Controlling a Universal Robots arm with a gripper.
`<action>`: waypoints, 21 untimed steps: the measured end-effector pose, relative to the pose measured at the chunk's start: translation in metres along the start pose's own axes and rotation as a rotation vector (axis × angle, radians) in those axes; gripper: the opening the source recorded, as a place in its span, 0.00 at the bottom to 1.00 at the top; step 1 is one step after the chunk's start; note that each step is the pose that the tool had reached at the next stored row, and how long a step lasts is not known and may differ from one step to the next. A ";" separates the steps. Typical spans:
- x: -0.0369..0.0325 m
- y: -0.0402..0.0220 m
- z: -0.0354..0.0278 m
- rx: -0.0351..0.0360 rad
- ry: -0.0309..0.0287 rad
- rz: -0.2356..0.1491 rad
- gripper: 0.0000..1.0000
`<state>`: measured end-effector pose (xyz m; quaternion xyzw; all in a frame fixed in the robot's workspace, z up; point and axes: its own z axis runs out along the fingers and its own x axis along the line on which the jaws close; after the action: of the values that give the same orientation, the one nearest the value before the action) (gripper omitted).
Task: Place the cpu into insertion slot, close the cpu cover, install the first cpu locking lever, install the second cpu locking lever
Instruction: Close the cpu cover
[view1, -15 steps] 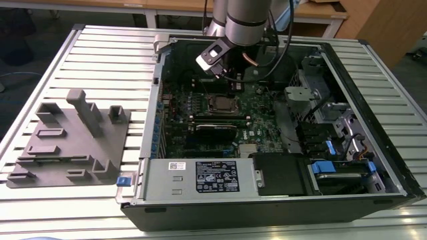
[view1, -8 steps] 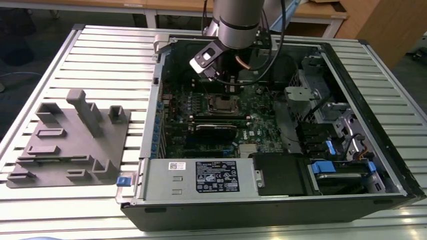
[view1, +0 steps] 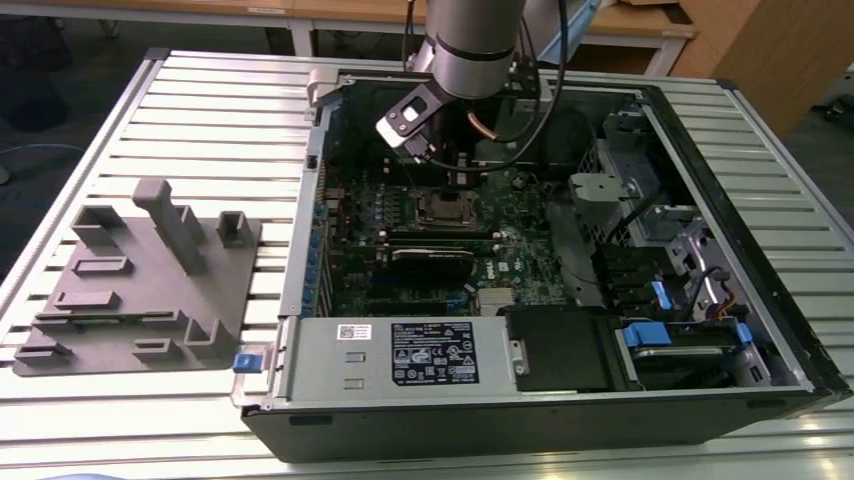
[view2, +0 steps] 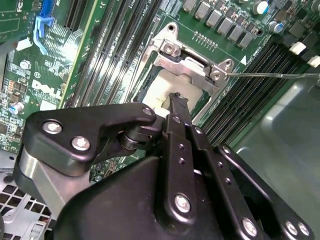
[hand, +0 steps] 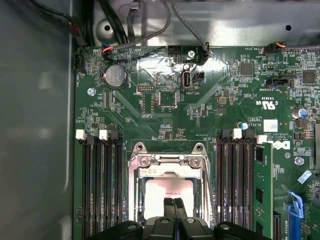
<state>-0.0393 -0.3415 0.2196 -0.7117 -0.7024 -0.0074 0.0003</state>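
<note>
Robotics lab bench, opened computer case (view1: 534, 432) lying on a slatted metal table (view1: 200, 100), grey moulded fixture block (view1: 134, 290) sitting beside it, robot arm (view1: 470, 45) reaching in, wooden desks (view1: 641, 25) standing behind.

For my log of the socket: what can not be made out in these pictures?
- Part of the cpu: hidden by the gripper in both wrist views.
- Whether the gripper touches the cpu: no view settles it.
- The insertion slot in the exterior view: too small to show its contents.
</note>
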 end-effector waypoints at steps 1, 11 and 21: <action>0.0000 0.0000 0.0000 0.0000 0.0000 0.000 0.11; 0.0000 -0.0002 0.0002 0.0005 0.0006 -0.053 0.11; 0.0000 -0.0001 0.0006 0.0022 0.0021 -0.202 0.11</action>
<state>-0.0394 -0.3415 0.2190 -0.6374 -0.7705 -0.0074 0.0010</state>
